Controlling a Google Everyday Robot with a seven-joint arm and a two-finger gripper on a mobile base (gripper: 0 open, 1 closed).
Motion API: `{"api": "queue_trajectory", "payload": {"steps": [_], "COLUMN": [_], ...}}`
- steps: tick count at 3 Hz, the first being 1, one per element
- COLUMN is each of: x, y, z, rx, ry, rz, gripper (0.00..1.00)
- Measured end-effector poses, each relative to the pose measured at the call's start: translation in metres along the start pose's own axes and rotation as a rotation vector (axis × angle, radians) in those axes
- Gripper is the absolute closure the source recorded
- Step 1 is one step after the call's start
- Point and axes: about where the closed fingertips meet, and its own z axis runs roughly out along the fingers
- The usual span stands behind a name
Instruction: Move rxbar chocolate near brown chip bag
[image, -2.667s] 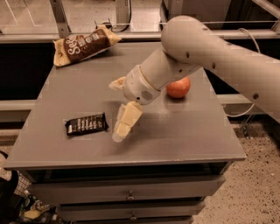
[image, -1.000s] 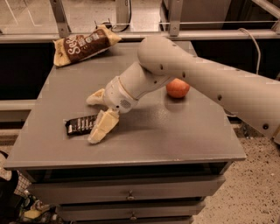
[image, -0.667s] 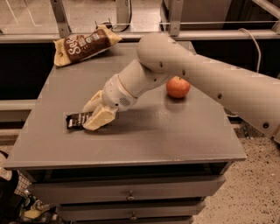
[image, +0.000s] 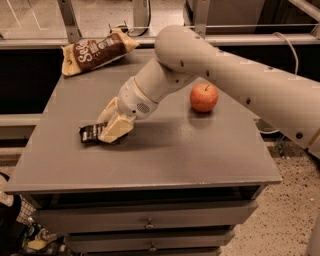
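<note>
- Since the earliest frame, the gripper (image: 112, 124) has been carried from the middle of the table (image: 190, 155) leftwards and lowered onto the chocolate bar (image: 89, 134); over the last second it has been closed on the bar's right end.
- The chocolate bar has been left almost where it lay before, in the left-centre part of the frame.
- The gripper is seen at the left-centre of the frame, low against the tabletop, covering the right end of the chocolate bar.
- The gripper is closed and clamped on the bar.
- The chocolate bar is held in the gripper, with only its dark left end and some white lettering exposed to the left of the gripper.
- The chip bag (image: 95, 52) is found at the upper left of the frame, at the far edge of the table, well apart from the chocolate bar.
- An apple (image: 203, 97) is stood upright right of centre, apart from the gripper.
- The arm (image: 225, 65) is stretched in from the right edge of the frame, above the apple.
- Drawers (image: 150, 220) are seen under the tabletop at the bottom of the frame.
</note>
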Motion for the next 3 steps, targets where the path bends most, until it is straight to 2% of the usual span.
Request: {"api": "queue_trajectory", "payload": {"steps": [1,2,3], "x": [-0.013,-0.020,-0.013], "y": [-0.020,-0.041,-0.064], "z": [-0.038,-0.073,-0.101], "rx": [0.043,0.103,0.175], "ry": [0.074,0.118,0.141], "rz": [-0.007,-0.002,0.054], "gripper": [1.00,1.00,1.00]}}
